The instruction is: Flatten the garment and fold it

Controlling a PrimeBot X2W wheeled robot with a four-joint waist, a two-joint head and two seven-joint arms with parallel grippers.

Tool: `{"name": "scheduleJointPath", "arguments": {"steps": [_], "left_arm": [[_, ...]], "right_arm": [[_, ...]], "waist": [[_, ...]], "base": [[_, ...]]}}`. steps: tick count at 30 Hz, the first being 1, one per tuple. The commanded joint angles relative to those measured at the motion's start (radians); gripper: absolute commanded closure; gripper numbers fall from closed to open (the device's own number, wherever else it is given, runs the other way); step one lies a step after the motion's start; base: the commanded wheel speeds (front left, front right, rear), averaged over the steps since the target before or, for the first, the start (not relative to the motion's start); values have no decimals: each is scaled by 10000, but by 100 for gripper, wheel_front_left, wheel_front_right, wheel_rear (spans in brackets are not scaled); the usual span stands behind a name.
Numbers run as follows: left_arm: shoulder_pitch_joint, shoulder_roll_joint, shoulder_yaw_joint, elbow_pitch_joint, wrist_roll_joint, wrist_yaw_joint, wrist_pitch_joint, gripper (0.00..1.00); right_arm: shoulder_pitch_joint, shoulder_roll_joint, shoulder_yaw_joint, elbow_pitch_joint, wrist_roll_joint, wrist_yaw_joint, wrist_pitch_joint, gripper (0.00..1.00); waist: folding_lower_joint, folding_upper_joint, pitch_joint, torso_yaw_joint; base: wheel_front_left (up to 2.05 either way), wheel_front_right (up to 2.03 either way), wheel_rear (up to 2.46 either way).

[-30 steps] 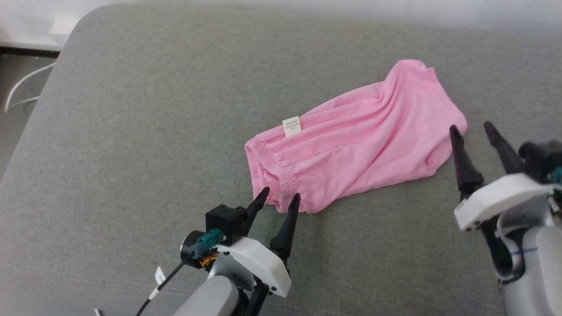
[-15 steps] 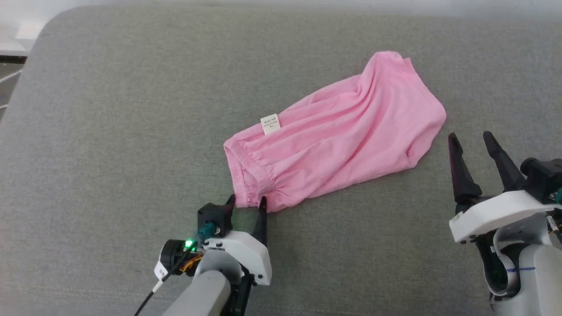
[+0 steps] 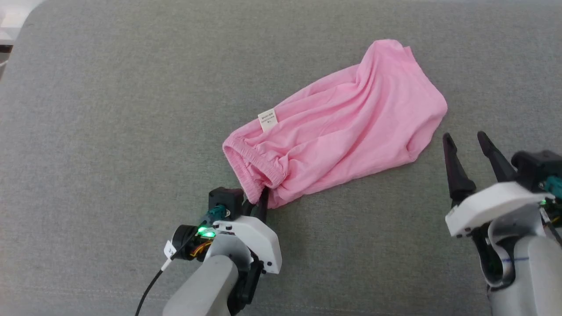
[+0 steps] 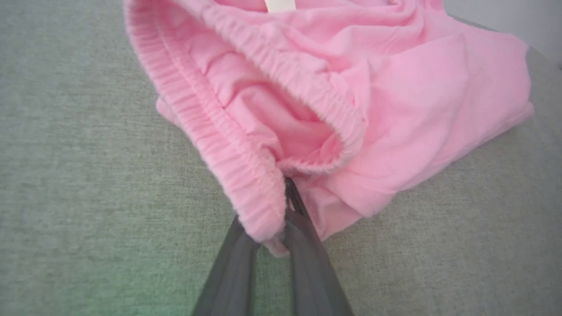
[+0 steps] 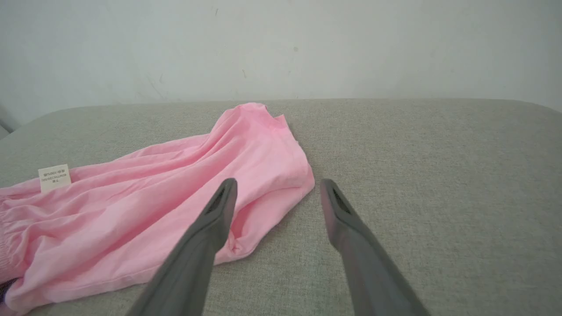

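Observation:
The pink shorts lie crumpled on the grey cushion, waistband toward me at the left, white label on top. My left gripper is shut on the near corner of the waistband, whose pink elastic is pinched between the two dark fingers. My right gripper stands open just right of the shorts' leg end, fingers apart and holding nothing; its left finger overlaps the hem in the right wrist view, and contact cannot be told.
The grey fabric cushion spreads wide on all sides of the shorts. Its rounded left edge drops off at the far left. A pale wall rises behind the cushion.
My left gripper moved forward and closed on the waistband corner. The right gripper drew back a little. The head camera has shifted.

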Motion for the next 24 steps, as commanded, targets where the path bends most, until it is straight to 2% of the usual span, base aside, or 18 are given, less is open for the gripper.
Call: {"name": "scheduleJointPath", "arguments": {"steps": [1, 7, 14, 20, 22, 23, 24], "left_arm": [[153, -2, -135, 213, -103, -91, 171, 100], [71, -47, -255, 15, -98, -218, 64, 100], [-164, -117, -428, -103, -28, -328, -8, 100], [-275, -101, -514, -149, 3, -396, -85, 100], [-291, -88, -516, -141, -10, -400, -93, 100], [-290, -87, -512, -144, -21, -390, -97, 100], [-290, -87, -512, -144, -21, -390, -97, 100]], "right_arm": [[-358, 3, -54, 184, -155, -9, 35, 0], [-1743, -98, -651, 1828, -588, -9, 98, 0], [-3785, -123, -1399, 4444, -1005, -9, 993, 0], [-4891, -84, -2100, 6116, -1977, -9, 2650, 0], [-5076, -61, -2154, 6423, -2353, -9, 3403, 0], [-5111, -60, -2138, 6514, -2615, -9, 3799, 3], [-5111, -60, -2138, 6514, -2615, -9, 3799, 3]], "waist": [[0, 0, -7, 55], [0, 0, 116, 338], [0, 0, 423, 705], [0, 0, 658, 867], [0, 0, 683, 884], [0, 0, 686, 886], [0, 0, 686, 886]], "base": [[0, 0, 0], [0, 0, 0], [0, 0, 0], [0, 0, 0], [0, 0, 0], [0, 0, 0], [0, 0, 0]]}}
